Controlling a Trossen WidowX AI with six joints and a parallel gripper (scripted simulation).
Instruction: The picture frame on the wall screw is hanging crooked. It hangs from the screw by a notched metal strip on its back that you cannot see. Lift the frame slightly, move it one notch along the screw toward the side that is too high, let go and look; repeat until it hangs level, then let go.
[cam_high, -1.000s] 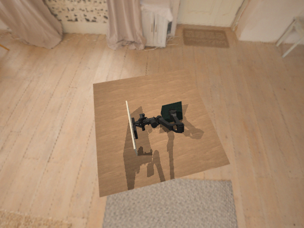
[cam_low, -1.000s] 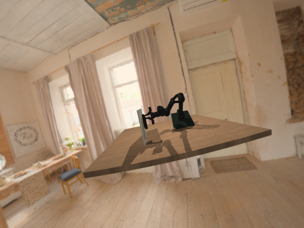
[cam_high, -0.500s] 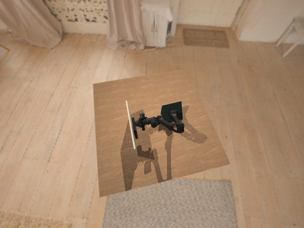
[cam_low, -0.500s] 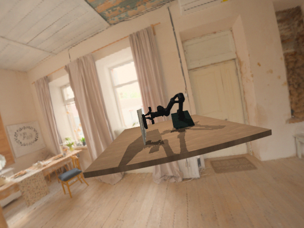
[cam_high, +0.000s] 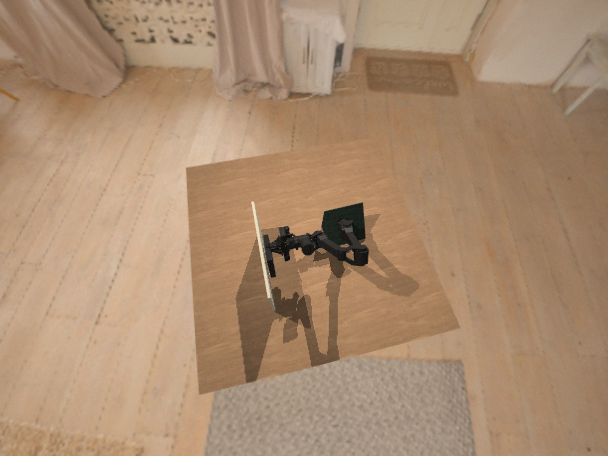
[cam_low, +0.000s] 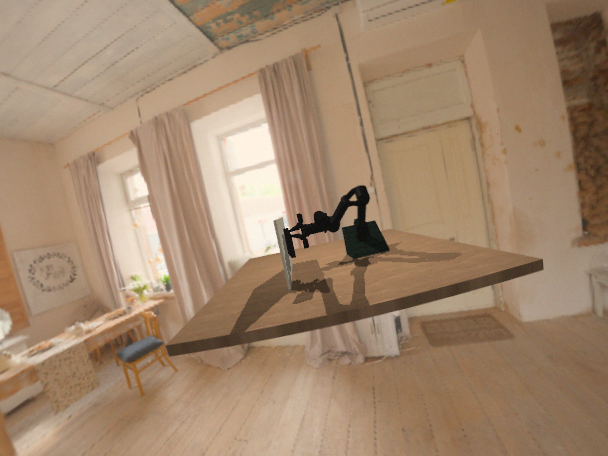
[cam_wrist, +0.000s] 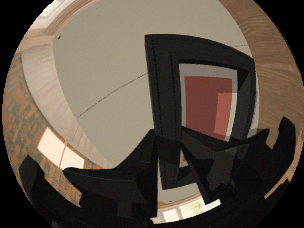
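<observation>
Gripping the upper bar of the black rectangular picture frame (cam_high: 272, 266) (cam_low: 290, 244) (cam_wrist: 165, 90), the pincer (cam_high: 270, 246) (cam_low: 292, 236) (cam_wrist: 166, 132) is closed down as far as the bar lets it, one finger to either side. A bar is a sensible thing to pinch: it gives the fingers two opposing faces, and leaves the pale-bordered red picture (cam_wrist: 205, 102) untouched. The hold lies nearer the window-side end than the middle, so a lift there could also turn the frame. Behind it, the thin, pale upright panel (cam_high: 259, 240) (cam_low: 286, 267) (cam_wrist: 100, 60) serves as the wall; the screw and the notched strip are hidden, so whether the strip is seated cannot be told. The black jointed arm (cam_high: 345, 252) (cam_low: 340, 210) reaches across from its dark green base (cam_high: 357, 212) (cam_low: 380, 245), approaching the frame from the front, which suits a small raise and sideways shift. The panel and base stand apart on the brown wooden surface (cam_high: 225, 200) (cam_low: 425, 295) (cam_wrist: 280, 65). The step in hand seems to be a one-notch adjustment; a true test of level needs the frame released, since the grip may be setting its angle.
</observation>
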